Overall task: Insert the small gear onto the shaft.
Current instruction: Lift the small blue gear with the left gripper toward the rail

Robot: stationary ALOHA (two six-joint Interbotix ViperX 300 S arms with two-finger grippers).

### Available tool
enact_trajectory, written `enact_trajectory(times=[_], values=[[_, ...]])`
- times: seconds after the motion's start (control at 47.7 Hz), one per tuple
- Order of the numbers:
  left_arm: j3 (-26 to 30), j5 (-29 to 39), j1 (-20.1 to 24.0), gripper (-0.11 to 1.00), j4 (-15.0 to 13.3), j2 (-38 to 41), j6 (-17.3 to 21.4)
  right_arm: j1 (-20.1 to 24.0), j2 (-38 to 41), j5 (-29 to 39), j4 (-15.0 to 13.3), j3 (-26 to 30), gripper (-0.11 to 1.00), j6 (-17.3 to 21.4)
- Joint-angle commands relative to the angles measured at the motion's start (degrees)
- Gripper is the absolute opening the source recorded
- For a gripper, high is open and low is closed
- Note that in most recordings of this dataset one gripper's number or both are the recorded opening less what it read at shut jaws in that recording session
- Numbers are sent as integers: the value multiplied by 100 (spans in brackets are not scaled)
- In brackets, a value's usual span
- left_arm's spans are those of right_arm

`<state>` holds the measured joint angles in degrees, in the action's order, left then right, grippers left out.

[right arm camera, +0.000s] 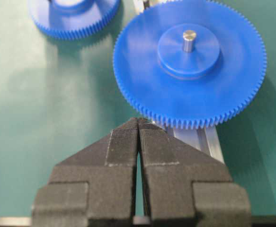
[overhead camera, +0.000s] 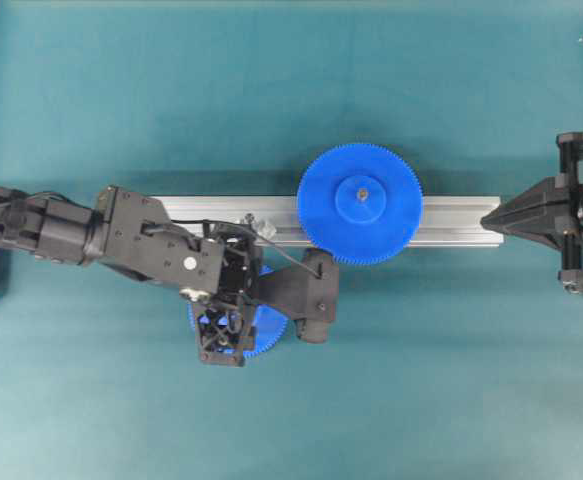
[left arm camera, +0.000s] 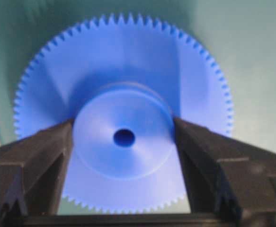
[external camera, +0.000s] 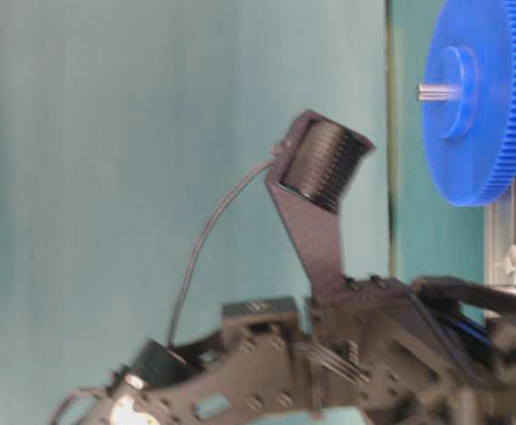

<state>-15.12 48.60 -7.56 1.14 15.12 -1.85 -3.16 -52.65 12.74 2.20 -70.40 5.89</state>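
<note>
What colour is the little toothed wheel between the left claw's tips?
Bright blue all over; the small gear shows best in the left wrist view.

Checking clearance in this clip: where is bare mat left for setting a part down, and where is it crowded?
Bare mat spans the whole side above the rail, and also lies below the large gear toward the right pincer. It is crowded where the left pincer grips the small gear, near the shaft.

Bright, even light; soft shadows fall toward 5 o'clock in the right wrist view; the left wrist view blurs.
</note>
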Motion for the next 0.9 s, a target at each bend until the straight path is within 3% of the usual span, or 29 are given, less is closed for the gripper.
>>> enact_trajectory(times=[0.0,0.419,0.88], values=[[334,316,-18,69,9,-316,70,-9,26,-53,9,70,3,44],[905,1213,88,69,18,-712,308,-9,26,-53,18,70,3,53],[896,1512,554,69,35,-1327,325,-9,26,-70,9,53,3,193]])
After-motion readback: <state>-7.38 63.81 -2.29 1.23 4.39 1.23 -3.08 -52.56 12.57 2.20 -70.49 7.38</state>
